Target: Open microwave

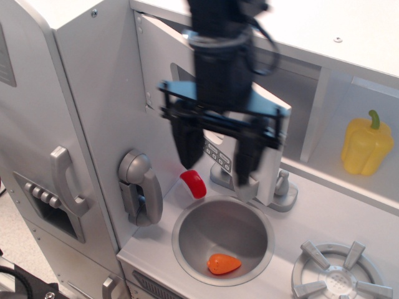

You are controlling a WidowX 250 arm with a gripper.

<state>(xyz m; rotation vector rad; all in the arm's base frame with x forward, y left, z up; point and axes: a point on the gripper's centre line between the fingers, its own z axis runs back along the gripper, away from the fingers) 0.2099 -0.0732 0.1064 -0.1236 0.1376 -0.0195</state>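
Observation:
The microwave door (pixel 154 57) is silver-grey and stands partly open on its left hinges. Its open cavity (pixel 302 106) shows behind it on the right. My gripper (pixel 217 156) hangs in front of the door's outer face, with its black fingers (pixel 186 144) spread wide apart and nothing between them. Part of the button row (pixel 215 153) shows between the fingers. The arm hides the door's window and most of its handle.
A yellow toy pepper (pixel 366 144) sits in the shelf at right. Below are a round sink (pixel 187 232) with an orange toy (pixel 223 264), a red piece (pixel 194 184), a faucet (pixel 283 187) and a burner (pixel 340 277). A toy phone (pixel 140 187) and the fridge door (pixel 37 137) are at left.

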